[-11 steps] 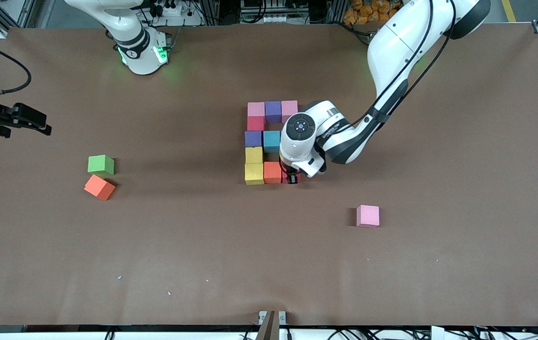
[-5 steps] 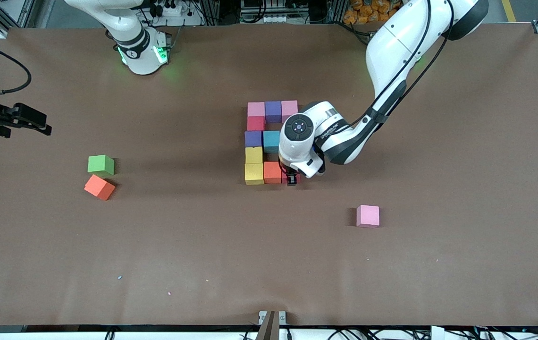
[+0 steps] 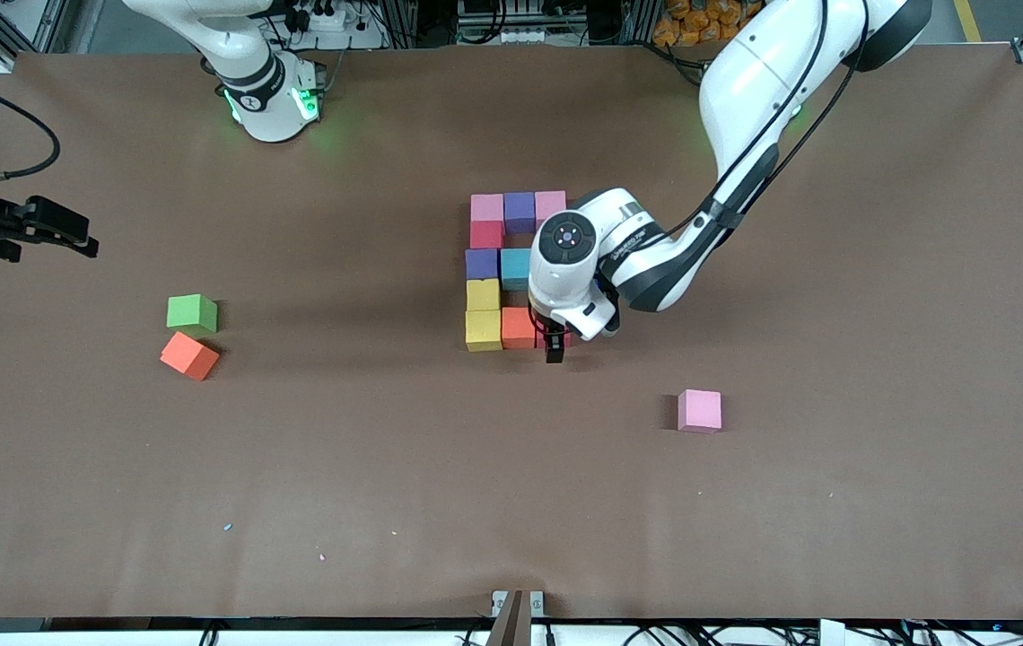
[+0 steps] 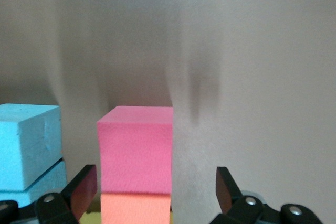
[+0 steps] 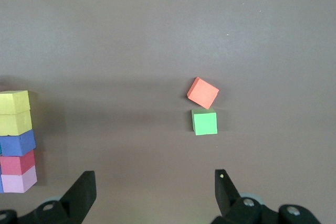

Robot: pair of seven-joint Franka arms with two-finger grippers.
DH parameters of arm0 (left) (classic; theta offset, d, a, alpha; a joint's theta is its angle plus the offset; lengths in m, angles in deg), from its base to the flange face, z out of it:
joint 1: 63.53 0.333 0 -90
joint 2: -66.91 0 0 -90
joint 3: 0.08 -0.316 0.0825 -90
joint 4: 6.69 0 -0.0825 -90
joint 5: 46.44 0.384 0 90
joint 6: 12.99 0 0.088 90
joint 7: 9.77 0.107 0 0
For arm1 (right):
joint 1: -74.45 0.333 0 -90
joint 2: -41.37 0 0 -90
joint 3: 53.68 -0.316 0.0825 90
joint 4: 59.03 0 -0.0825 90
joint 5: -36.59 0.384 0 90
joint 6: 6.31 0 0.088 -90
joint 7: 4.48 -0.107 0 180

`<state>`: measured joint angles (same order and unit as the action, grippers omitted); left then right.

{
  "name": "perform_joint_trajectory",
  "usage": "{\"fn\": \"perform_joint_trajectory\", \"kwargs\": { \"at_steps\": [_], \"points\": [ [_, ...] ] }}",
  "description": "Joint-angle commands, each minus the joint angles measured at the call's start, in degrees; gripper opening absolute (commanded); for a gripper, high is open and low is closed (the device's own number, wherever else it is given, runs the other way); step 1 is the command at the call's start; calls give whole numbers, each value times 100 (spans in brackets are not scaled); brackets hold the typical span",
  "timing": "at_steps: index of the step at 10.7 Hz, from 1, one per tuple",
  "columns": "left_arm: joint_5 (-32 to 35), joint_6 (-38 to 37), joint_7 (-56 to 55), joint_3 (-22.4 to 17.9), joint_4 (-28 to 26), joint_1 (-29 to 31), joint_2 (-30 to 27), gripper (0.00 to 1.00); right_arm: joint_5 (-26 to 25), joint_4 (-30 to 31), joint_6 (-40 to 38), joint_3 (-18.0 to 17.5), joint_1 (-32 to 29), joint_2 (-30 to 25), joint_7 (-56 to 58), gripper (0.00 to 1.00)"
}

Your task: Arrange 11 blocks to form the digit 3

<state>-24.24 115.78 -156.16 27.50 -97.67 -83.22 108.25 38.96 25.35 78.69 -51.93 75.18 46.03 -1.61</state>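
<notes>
The digit 3 figure of touching blocks lies mid-table: pink [image 3: 486, 207], purple [image 3: 520, 211] and pink [image 3: 551, 205] farthest from the camera, then crimson [image 3: 486, 234], purple [image 3: 481, 263], sky-blue [image 3: 517, 267], two yellow [image 3: 483, 294] [image 3: 483, 330] and orange [image 3: 518, 327]. My left gripper [image 3: 555, 348] [image 4: 155, 182] stands open just above the crimson block [image 4: 135, 148] beside the orange one [image 4: 135, 209]; neither finger touches it. My right gripper [image 3: 72, 238] [image 5: 155, 182] waits open and empty over the right arm's end of the table.
A loose pink block [image 3: 699, 410] lies nearer the camera, toward the left arm's end. An orange block [image 3: 189, 355] [image 5: 202, 92] and a green cube [image 3: 191, 312] [image 5: 204, 121] sit together toward the right arm's end. Brown table surface [image 3: 386, 467] surrounds them.
My left gripper has opened and let go of the crimson block at the end of the nearest bar, then lifted slightly. The right arm has not moved.
</notes>
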Motion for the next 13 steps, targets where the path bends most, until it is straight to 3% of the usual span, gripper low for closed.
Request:
{"fn": "perform_joint_trajectory", "kwargs": {
  "at_steps": [1,3,6,13],
  "points": [
    [-14,-430,23,97,-69,9,-511,100,-17,-88,-62,-9,14,53,-58,100],
    [-5,-886,529,107,-60,123,-959,100,-17,-88,-62,-9,14,53,-58,100],
    [-23,-994,1872,98,-43,510,-1390,100,-17,-88,-62,-9,14,53,-58,100],
    [56,-1003,5548,71,28,1740,-1866,100,-17,-88,-62,-9,14,53,-58,100]
  ]
}}
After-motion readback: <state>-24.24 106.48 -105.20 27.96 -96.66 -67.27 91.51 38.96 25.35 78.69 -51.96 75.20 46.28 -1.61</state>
